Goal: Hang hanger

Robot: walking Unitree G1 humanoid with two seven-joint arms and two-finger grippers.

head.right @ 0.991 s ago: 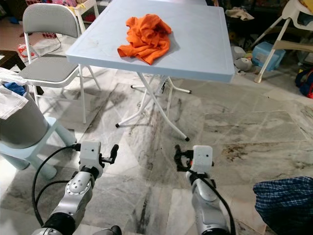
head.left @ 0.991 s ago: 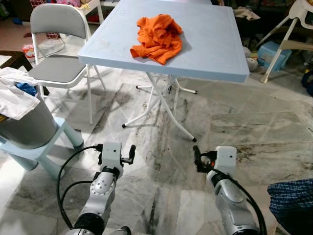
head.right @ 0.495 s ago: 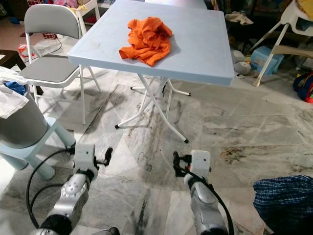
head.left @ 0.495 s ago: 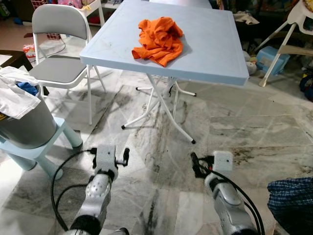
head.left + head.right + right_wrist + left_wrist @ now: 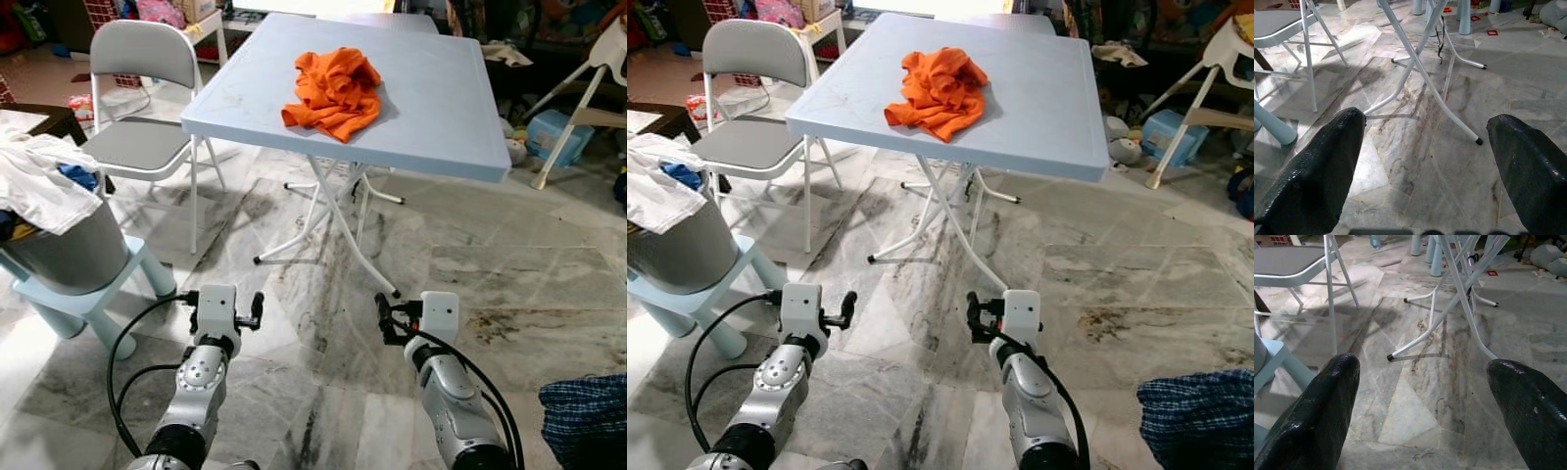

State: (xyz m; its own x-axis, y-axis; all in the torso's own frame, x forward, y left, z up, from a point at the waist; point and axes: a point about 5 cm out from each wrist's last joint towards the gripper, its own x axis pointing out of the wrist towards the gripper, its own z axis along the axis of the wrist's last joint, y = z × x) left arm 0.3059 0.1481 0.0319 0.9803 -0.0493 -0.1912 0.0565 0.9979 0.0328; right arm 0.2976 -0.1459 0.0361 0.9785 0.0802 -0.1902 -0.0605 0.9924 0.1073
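Tools [image 5: 257, 311] [image 5: 380, 317] (both spread) hover over marble floor [image 5: 323, 294].

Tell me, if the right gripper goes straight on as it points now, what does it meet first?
Probably the white table legs. The right gripper is open, empty and aims low at them over bare marble floor; depth is hard to judge.

An orange garment [image 5: 335, 90] lies crumpled in a loose heap on the pale blue table [image 5: 441, 108]. It sits flat on the top, toward the middle and nearer the left edge, with one fold trailing toward the near edge.
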